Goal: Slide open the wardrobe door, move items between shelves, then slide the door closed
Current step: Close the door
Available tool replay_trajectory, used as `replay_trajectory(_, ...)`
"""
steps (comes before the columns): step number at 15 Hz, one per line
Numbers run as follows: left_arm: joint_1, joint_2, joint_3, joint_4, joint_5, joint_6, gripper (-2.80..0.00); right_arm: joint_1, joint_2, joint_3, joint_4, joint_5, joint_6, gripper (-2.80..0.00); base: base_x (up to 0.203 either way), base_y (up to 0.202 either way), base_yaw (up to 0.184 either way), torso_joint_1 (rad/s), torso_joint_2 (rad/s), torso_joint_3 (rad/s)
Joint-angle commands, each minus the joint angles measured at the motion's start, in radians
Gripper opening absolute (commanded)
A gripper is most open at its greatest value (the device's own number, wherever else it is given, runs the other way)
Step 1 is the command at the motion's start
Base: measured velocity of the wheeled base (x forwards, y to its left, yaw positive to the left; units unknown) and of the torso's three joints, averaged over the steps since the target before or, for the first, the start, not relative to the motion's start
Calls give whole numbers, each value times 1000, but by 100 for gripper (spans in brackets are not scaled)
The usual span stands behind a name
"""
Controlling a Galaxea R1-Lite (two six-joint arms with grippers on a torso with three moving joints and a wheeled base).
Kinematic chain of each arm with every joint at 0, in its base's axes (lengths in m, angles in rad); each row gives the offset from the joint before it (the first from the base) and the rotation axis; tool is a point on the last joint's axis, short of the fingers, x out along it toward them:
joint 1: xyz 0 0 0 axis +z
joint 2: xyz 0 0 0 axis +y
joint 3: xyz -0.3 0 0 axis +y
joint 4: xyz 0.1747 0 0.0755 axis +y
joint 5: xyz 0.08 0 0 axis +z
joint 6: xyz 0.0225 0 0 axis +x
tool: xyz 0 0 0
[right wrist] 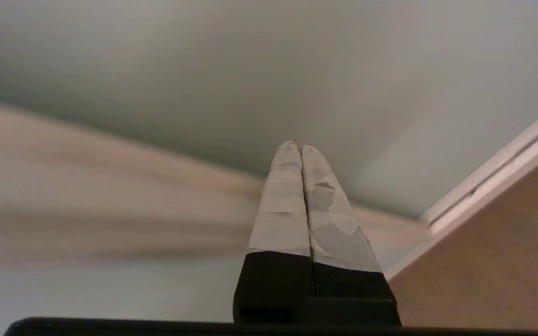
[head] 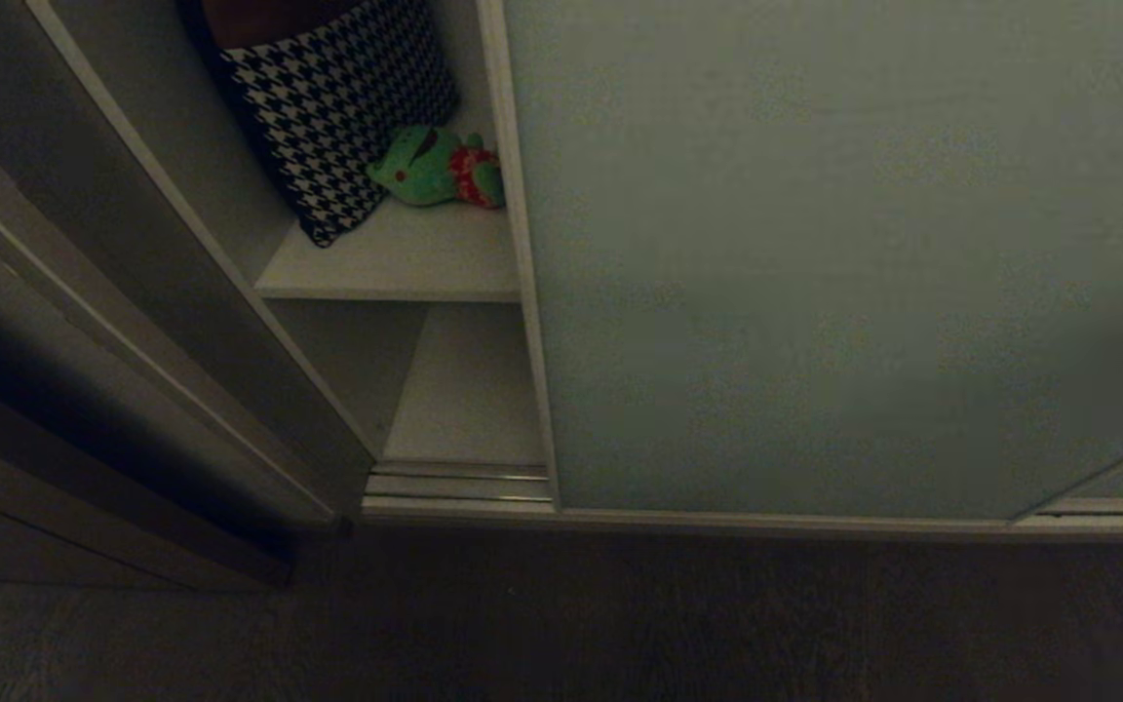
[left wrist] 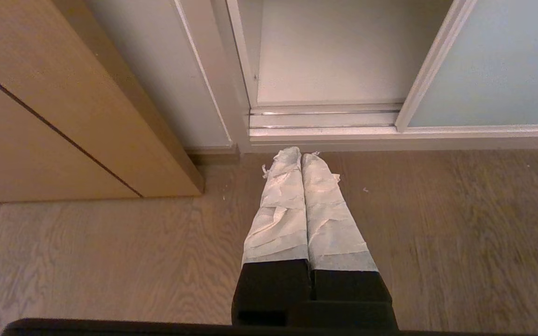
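Observation:
The pale grey-green sliding wardrobe door (head: 834,263) fills most of the head view, leaving a narrow gap at its left. In that gap a green plush toy (head: 437,168) with a red spot lies on a white shelf (head: 396,268); a lower shelf (head: 469,390) below it is bare. The blue toy is out of view. My left gripper (left wrist: 300,153) is shut and empty, low over the wooden floor in front of the door track (left wrist: 325,116). My right gripper (right wrist: 295,145) is shut and empty, pointing at the door panel (right wrist: 250,70). Neither arm shows in the head view.
A black-and-white houndstooth cushion (head: 337,107) leans on the upper shelf beside the green toy. Wooden panelling (left wrist: 63,116) stands left of the wardrobe. The door's off-white frame edge (head: 522,253) bounds the gap. Wood floor (left wrist: 110,261) lies in front.

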Motion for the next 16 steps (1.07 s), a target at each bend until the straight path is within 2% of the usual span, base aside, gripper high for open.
replay_trajectory(1,0,1,-1,-1,0,0,-280,15,14,6,-26,-23,5,-280,0,0,0,0,0,0)
replay_trajectory(7,0,1,-1,-1,0,0,-280,25,23,5,-32,-30,5,-280,0,0,0,0,0,0)
replay_trajectory(14,0,1,-1,-1,0,0,-280,79,-1,12,-40,-31,5,-280,0,0,0,0,0,0)
replay_trajectory(16,0,1,-1,-1,0,0,-280,84,-45,63,-44,-29,5,-280,0,0,0,0,0,0)
